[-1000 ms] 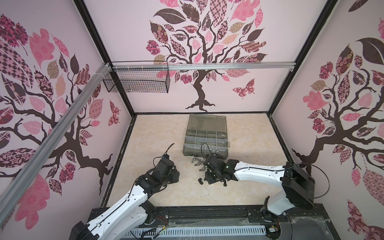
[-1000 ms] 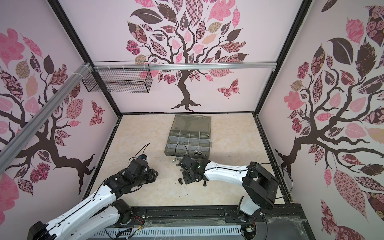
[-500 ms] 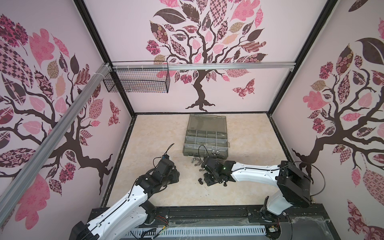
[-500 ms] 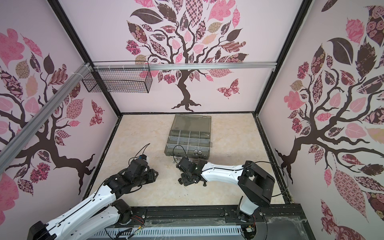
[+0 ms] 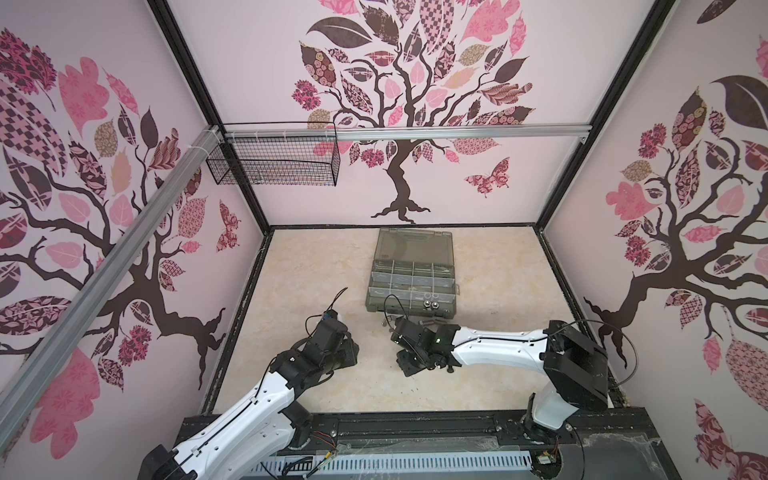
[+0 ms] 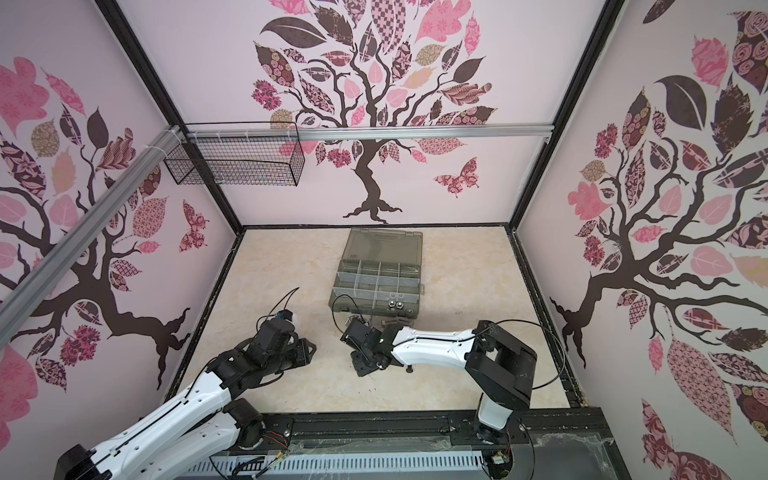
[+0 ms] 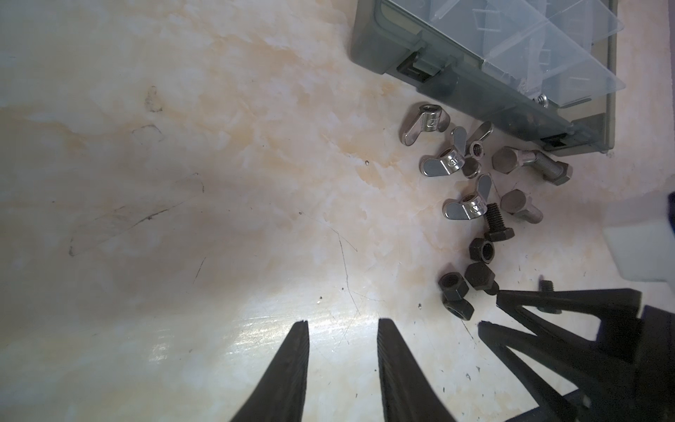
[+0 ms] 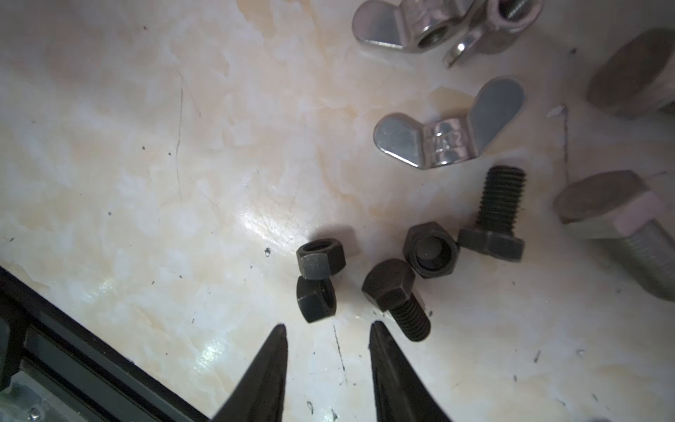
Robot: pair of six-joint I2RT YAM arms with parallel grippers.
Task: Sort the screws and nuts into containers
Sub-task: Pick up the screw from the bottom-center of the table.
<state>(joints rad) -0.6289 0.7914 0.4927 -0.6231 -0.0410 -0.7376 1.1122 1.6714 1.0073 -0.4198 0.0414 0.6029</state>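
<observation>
Marbled beige tabletop (image 5: 291,270), pink tree wallpaper all round, for context. Over on the left, the left gripper (image 7: 342,323) hovers low over bare table with its fingers apart and nothing between them, well clear of the hardware. Mid-table is the loose pile: wing nuts (image 7: 425,122), silver bolts (image 7: 506,159) and black nuts (image 8: 321,257), all lying on the table just in front of the organizer case (image 7: 475,95), not in it. The right gripper (image 8: 327,325) is down at the pile, fingers spread and empty, tips just short of two black nuts that touch each other. My take: it's lining up a pick on the nearer one. It should straddle only that nut and squeeze across the flats, since the black bolt (image 8: 396,297) sits just beside one finger and could get nudged. After that, a free compartment; a couple of silver pieces (image 5: 430,305) already sit in a near one. Writing-wise, the wing nuts have something stamped on the hub, too blurry to read, and I can't spot a brand on the case.
</observation>
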